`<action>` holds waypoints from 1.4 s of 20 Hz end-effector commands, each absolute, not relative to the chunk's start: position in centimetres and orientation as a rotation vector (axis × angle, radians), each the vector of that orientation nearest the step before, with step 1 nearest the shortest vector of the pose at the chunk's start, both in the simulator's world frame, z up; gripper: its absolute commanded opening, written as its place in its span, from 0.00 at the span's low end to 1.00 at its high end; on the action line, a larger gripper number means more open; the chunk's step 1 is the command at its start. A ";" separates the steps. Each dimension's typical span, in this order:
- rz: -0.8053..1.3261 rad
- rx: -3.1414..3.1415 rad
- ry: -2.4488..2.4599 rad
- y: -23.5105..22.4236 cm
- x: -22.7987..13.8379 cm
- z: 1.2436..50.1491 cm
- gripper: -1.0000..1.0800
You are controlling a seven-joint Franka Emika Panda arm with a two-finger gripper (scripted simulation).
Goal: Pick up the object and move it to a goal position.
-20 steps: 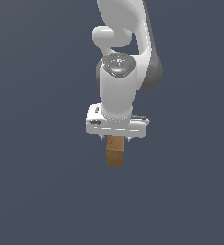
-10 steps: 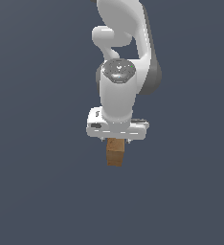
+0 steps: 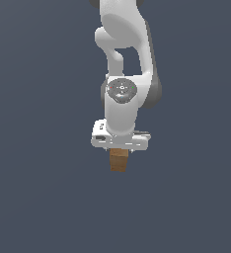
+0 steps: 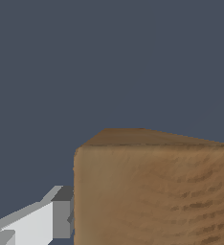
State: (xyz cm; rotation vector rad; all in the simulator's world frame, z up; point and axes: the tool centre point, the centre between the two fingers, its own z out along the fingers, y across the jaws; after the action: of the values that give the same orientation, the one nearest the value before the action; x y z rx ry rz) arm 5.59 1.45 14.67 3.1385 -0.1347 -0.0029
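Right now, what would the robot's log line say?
end effector: shut on tan-brown wooden block | block: below white arm | goal: not visible

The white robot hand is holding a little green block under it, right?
Not quite: the block under the white hand is tan-brown like wood, not green. The exterior view shows it, and the wrist view shows its wood grain up close against one finger.

the object [image 3: 119,160], a tan-brown wood-grained block, stands upright, apparently still on the floor.

arm [image 3: 123,59] — glossy white, rounded | joint cap — grey disc
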 end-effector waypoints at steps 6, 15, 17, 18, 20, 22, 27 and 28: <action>0.000 3.139 -0.135 1.4 5.8 14.3 0.00; -0.002 3.139 -0.135 1.4 5.7 14.3 0.00; -0.002 3.139 -0.135 1.5 5.7 14.4 0.00; -0.002 3.139 -0.135 1.6 5.6 14.5 0.00; -0.002 3.139 -0.135 1.8 5.5 15.0 0.00; -0.002 3.139 -0.135 2.1 5.4 15.8 0.00; -0.002 3.139 -0.135 3.4 4.7 18.8 0.00; -0.002 3.138 -0.135 3.8 4.5 19.7 0.00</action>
State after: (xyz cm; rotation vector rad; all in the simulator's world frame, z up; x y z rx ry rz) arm 4.45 3.21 17.88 3.1371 -0.1363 -0.0211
